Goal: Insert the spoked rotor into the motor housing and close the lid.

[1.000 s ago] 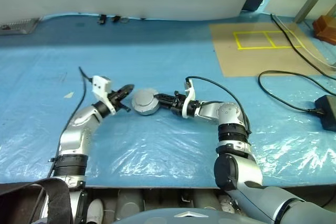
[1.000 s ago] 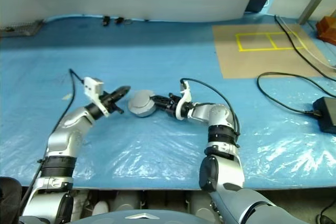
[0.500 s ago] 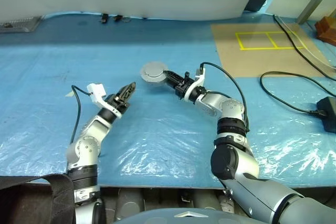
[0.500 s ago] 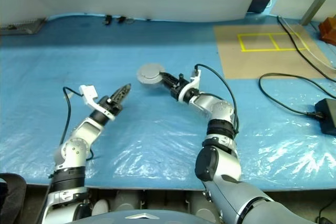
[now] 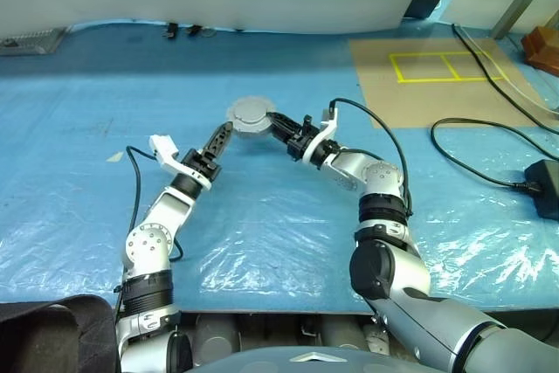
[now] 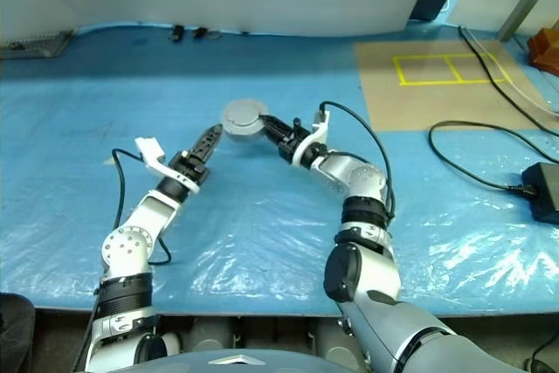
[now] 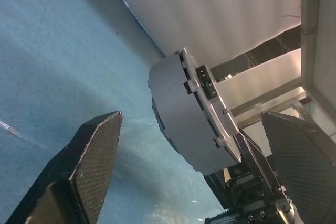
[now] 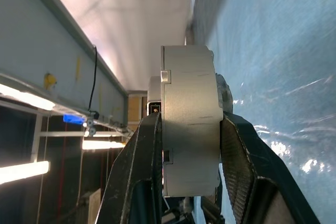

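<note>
Nearest the camera, the left gripper (image 5: 220,138) reaches up from its silver arm, its two black fingers (image 7: 94,166) spread wide and holding nothing. Just beyond its tips, and apart from them, hangs the round silver-grey metal motor housing (image 5: 251,116), lifted clear of the crinkled blue plastic sheet (image 5: 262,233) that covers the table. The housing's plain round silver-grey lid (image 7: 210,108) lies shut against it, a thin seam showing between the two. The right gripper (image 8: 184,145) comes at the housing from the other side and has it pinched by the rim, one black finger on each flat face. Beyond the housing and to its right, a brown cardboard sheet (image 5: 437,98) marked with yellow tape squares lies on the blue sheet. Further right of the housing, a black cable (image 5: 472,155) runs to a black box (image 5: 546,185).
</note>
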### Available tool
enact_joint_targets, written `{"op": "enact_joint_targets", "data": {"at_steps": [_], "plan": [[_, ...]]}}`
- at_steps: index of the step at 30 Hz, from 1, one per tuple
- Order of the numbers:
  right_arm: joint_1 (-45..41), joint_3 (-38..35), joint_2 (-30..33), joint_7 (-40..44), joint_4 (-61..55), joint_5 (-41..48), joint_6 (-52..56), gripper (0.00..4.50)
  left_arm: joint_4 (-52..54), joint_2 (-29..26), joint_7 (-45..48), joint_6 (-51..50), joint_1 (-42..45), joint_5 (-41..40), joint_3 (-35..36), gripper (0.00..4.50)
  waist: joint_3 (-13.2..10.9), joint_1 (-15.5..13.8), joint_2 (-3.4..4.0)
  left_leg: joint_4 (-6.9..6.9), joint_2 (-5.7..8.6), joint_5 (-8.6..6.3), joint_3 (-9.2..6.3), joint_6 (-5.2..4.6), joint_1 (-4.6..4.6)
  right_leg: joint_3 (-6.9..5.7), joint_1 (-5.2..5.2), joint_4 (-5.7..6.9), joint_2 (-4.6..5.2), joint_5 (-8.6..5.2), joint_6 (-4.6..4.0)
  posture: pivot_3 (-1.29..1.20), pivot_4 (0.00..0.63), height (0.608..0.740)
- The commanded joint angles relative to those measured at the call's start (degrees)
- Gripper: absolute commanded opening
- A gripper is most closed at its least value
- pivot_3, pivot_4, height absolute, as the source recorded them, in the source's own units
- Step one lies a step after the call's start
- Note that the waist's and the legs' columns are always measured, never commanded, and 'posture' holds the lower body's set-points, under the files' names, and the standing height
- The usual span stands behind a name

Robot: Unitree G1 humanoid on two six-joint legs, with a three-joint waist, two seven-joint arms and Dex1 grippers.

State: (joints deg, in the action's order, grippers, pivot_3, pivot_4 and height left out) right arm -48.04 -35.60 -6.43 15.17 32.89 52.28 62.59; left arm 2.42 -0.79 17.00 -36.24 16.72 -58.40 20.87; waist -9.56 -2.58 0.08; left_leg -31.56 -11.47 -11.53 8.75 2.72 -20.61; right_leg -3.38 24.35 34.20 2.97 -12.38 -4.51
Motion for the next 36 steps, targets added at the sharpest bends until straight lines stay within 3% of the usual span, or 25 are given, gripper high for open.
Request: {"op": "enact_joint_targets", "data": {"at_steps": [1, 14, 17, 20, 21, 29, 36], "plan": [[-1.1, 1.7, -0.9, 3.2, -3.4, 4.4, 1.6, 1.14, 0.4, 0.1, -0.1, -0.8, 1.6, -2.2, -0.3, 4.45, 0.0, 0.0, -0.01, -0.05, 0.00, 0.00, -0.01, 0.00, -0.01, 0.00, 0.00, 0.04, 0.00, 0.00, 0.00, 0.00, 0.150, 0.740], [1.9, 7.2, -2.1, 5.1, -8.7, 6.3, 5.6, 1.14, -2.1, 2.9, -1.4, -0.6, 4.0, -4.3, -0.6, 4.45, -0.1, -0.1, -0.12, -0.62, -0.11, -0.10, -0.05, 0.16, -0.05, 0.00, 0.00, 0.51, 0.02, -0.03, -0.07, 0.00, 0.150, 0.740], [2.2, 8.0, -2.1, 5.1, -8.9, 6.3, 5.4, 1.14, -3.4, 3.2, -0.9, 0.3, 4.3, -3.9, -0.1, 3.89, -0.1, -0.1, -0.13, -0.65, -0.10, -0.11, -0.07, 0.19, -0.06, 0.00, -0.01, 0.52, 0.02, -0.03, -0.07, 0.00, 0.150, 0.740], [2.4, 8.4, -2.1, 5.1, -8.9, 6.4, 5.2, 1.14, -3.5, 3.1, -0.7, 0.7, 3.9, -3.8, -0.1, 2.92, -0.1, -0.1, -0.16, -0.64, -0.09, -0.11, -0.09, 0.18, -0.11, -0.01, 0.00, 0.51, 0.02, 0.01, -0.01, 0.00, 0.150, 0.740], [2.4, 8.5, -2.0, 5.2, -8.9, 6.5, 5.1, 1.14, -3.2, 3.2, -0.7, 0.7, 3.8, -4.4, 0.1, 2.79, -0.1, -0.1, -0.17, -0.64, -0.09, -0.11, -0.10, 0.18, -0.14, -0.02, 0.01, 0.49, 0.02, 0.01, -0.01, 0.00, 0.150, 0.740], [2.2, 8.2, -1.5, 4.4, -7.0, 5.6, 1.7, 1.14, -2.3, 5.0, -1.1, 3.6, 4.3, -7.5, 1.4, 2.65, -0.1, -0.1, -0.18, -0.66, -0.10, -0.11, -0.12, 0.18, -0.14, -0.03, 0.01, 0.51, 0.02, 0.01, -0.01, 0.00, 0.150, 0.740], [1.9, 8.0, -1.2, 3.2, -5.9, 5.9, -1.1, 1.14, -2.5, 4.4, -1.8, 4.4, 4.5, -3.8, -1.3, 2.63, -0.1, -0.1, -0.19, -0.66, -0.10, -0.11, -0.12, 0.18, -0.15, -0.04, 0.01, 0.51, 0.02, 0.01, -0.01, 0.00, 0.150, 0.740]]}}
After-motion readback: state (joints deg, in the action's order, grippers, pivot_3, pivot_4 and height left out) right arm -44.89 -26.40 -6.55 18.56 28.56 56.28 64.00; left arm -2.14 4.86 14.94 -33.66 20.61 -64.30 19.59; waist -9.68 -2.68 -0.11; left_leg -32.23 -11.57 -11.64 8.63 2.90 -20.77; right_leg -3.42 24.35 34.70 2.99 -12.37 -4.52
